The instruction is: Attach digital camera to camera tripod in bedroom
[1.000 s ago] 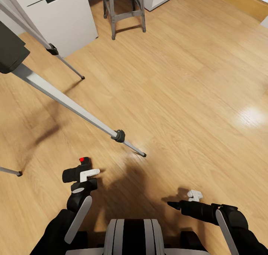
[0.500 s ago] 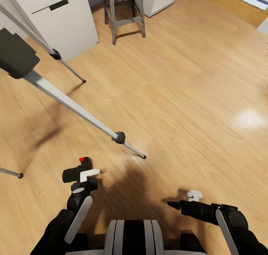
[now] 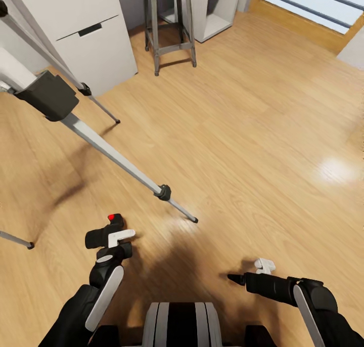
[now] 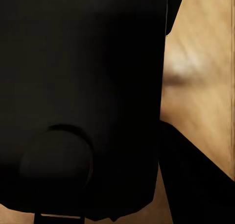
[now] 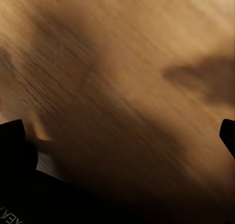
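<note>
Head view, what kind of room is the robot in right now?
Probably a room in a home, maybe a bedroom or study: light wood floor, a white drawer unit against the wall, a grey metal stool and a camera tripod standing on the floor.

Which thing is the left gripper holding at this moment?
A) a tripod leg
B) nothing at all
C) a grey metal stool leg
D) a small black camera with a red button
D: in the head view the left gripper is shut on the digital camera, whose red button shows on top, while the camera tripod stands apart on the wood floor.
</note>
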### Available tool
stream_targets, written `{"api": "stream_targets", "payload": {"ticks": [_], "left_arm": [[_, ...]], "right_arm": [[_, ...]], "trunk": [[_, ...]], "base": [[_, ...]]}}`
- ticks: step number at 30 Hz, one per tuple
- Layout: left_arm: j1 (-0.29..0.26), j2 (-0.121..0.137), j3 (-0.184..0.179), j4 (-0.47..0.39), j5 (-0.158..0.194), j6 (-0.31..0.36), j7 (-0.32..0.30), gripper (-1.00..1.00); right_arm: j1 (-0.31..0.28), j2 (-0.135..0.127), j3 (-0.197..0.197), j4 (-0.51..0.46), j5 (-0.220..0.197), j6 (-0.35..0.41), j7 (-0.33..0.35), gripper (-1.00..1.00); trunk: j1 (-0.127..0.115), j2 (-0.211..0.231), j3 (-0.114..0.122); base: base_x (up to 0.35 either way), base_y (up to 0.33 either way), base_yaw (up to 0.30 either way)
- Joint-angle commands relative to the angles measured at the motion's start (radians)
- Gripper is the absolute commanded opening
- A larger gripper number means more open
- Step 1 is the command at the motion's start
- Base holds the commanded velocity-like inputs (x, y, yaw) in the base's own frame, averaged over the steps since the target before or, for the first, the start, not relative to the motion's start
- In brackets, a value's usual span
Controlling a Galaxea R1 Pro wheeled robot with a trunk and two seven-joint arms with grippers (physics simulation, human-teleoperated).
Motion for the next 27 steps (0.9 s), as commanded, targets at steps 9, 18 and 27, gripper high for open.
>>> {"api": "stream_targets", "payload": {"ticks": [9, 18, 27], "left_arm": [[-0.001, 0.032, -0.003, -0.026, 0.074, 0.004, 0.007, -1.00], [-0.001, 0.047, -0.004, -0.032, 0.112, 0.006, -0.019, -1.00], [-0.001, 0.092, -0.005, -0.048, 0.188, 0.012, -0.167, -1.00]], "right_arm": [[0.000, 0.000, -0.001, 0.000, -0.006, 0.008, 0.000, 1.00], [0.000, 0.000, 0.000, 0.000, -0.006, 0.008, 0.001, 1.00], [0.000, 0.000, 0.000, 0.000, -0.006, 0.008, 0.001, 1.00]], "trunk": [[-0.004, 0.002, 0.034], [-0.008, 0.004, 0.069], [-0.012, 0.006, 0.104]], "base": [[0.000, 0.000, 0.000], [0.000, 0.000, 0.000], [0.000, 0.000, 0.000]]}}
